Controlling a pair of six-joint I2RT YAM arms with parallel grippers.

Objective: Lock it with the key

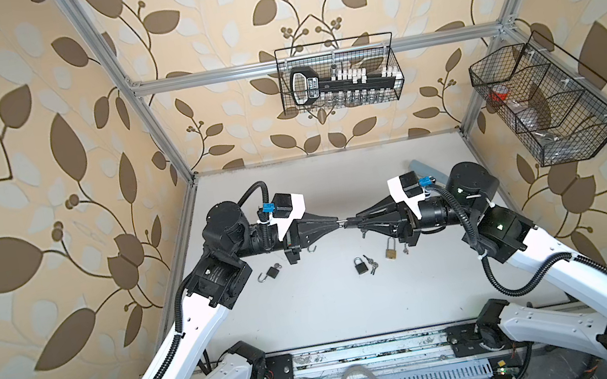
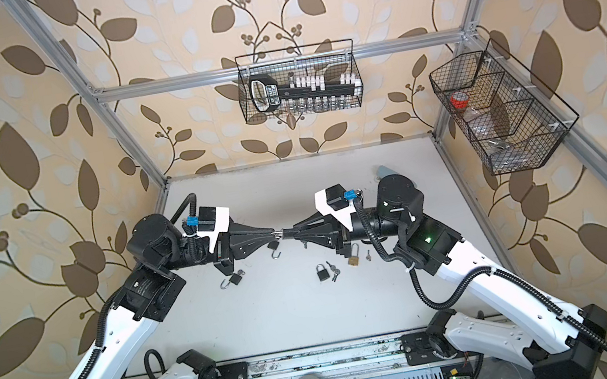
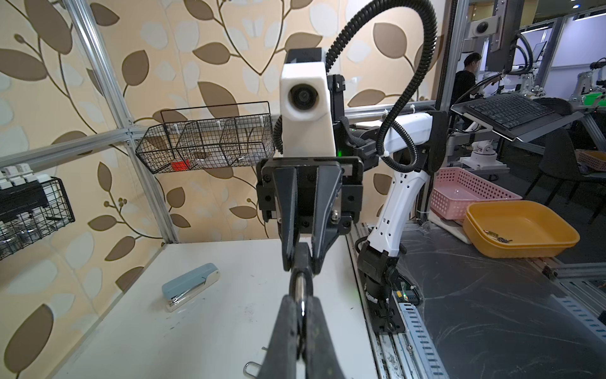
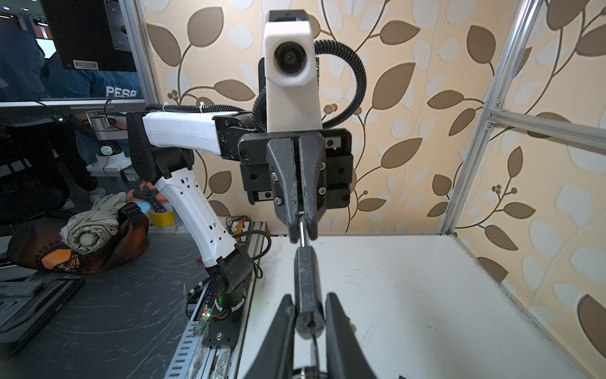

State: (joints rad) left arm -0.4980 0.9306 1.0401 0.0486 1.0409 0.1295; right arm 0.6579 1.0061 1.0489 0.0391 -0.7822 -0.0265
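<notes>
Mid-air, 1 padlock [image 1: 349,223] btwn 2 grippers: L gripper [image 3: 301,300] clamps shackle [image 4: 302,232], R gripper [image 4: 308,308] opens around body [image 4: 306,279].

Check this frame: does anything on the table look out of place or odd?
One thing: a blue stapler lies at the back of the table, unrelated to the locks. The black padlock at the left lies with its shackle open, which fits the task.
</notes>
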